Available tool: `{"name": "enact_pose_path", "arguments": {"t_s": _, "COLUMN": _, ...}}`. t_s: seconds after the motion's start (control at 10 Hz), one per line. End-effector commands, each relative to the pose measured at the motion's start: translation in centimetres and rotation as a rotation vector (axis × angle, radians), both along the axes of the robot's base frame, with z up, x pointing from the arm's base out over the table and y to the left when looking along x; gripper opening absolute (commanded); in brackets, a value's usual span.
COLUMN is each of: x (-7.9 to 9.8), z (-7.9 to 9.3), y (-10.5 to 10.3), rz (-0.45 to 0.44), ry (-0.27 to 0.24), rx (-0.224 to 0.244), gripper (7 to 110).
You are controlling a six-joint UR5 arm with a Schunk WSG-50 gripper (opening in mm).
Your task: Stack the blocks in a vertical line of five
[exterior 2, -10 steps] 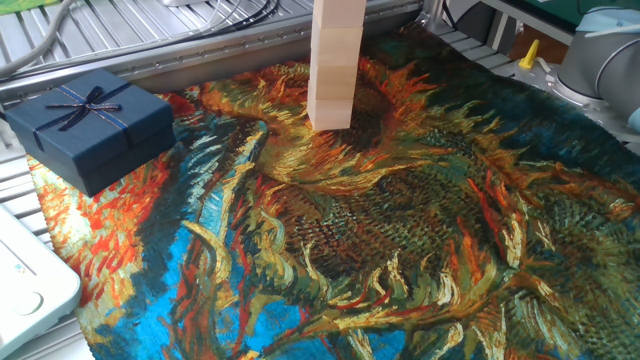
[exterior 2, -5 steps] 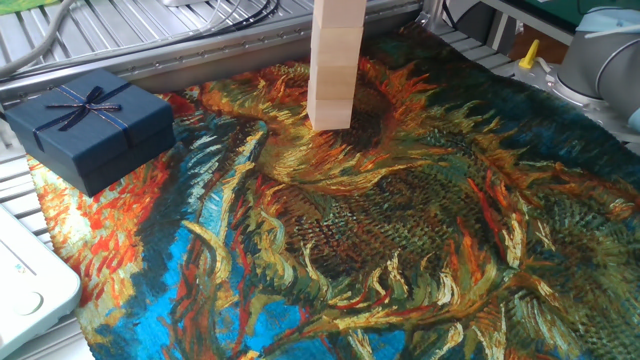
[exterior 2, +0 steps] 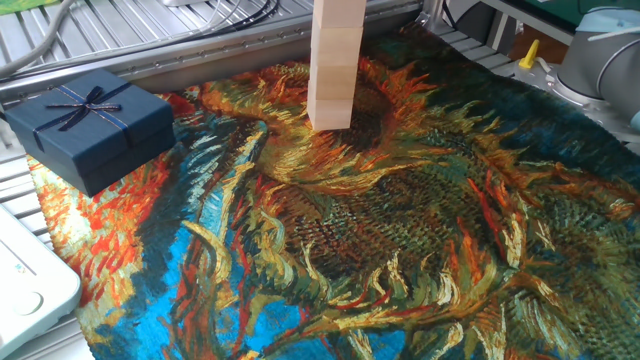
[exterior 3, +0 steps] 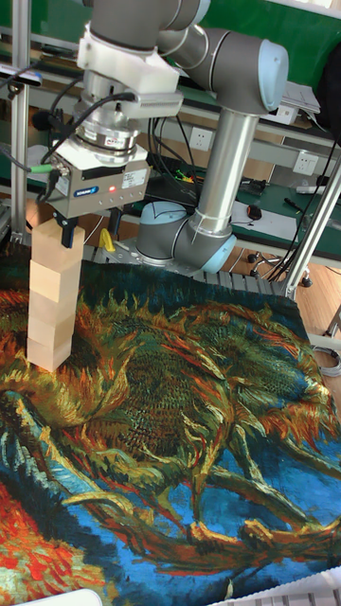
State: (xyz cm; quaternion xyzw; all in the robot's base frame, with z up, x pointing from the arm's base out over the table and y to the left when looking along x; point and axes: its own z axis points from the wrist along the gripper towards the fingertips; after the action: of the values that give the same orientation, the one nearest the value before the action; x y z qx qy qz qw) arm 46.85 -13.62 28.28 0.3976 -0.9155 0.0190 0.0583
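Note:
The blocks (exterior 2: pixel 331 62) are pale wooden cubes standing in one straight vertical stack on the painted cloth at the back; the top of the stack runs out of the fixed view. In the tall fixed view the blocks (exterior 3: pixel 52 303) rise to the gripper (exterior 3: pixel 93 233), which hangs at the top cube's level, just to its right. Its two dark fingers (exterior 3: pixel 74 232) stand apart and only background shows between them. The left finger overlaps the top cube's right edge; whether it touches the cube I cannot tell.
A dark blue gift box (exterior 2: pixel 90 125) with a ribbon sits at the cloth's left edge. A white device (exterior 2: pixel 25 280) lies at the near left. Metal rails and cables (exterior 2: pixel 200 25) run behind the stack. The arm's grey base (exterior 3: pixel 185 237) stands behind the cloth.

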Motion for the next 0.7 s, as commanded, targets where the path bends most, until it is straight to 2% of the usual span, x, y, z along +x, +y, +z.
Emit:
{"name": "enact_pose_path", "arguments": {"t_s": 0.0, "x": 0.7, "z": 2.1, "y": 1.1, "rz": -0.041, "ry": -0.011, "rx": -0.030, "gripper": 66}}
{"name": "enact_pose_path", "arguments": {"t_s": 0.1, "x": 1.6, "z": 2.7, "y": 2.3, "rz": -0.051, "ry": -0.039, "rx": -0.002, "gripper": 66}}
{"name": "enact_pose_path", "arguments": {"t_s": 0.2, "x": 2.8, "z": 2.9, "y": 4.4, "rz": -0.050, "ry": -0.065, "rx": 0.052, "gripper": 66}}
{"name": "enact_pose_path", "arguments": {"t_s": 0.3, "x": 3.8, "z": 3.7, "y": 6.5, "rz": -0.043, "ry": -0.087, "rx": 0.087, "gripper": 66}}
{"name": "enact_pose_path", "arguments": {"t_s": 0.5, "x": 5.2, "z": 5.1, "y": 9.9, "rz": -0.059, "ry": -0.111, "rx": 0.122, "gripper": 66}}
{"name": "enact_pose_path", "arguments": {"t_s": 0.6, "x": 5.7, "z": 5.6, "y": 11.2, "rz": -0.083, "ry": -0.118, "rx": 0.111, "gripper": 66}}
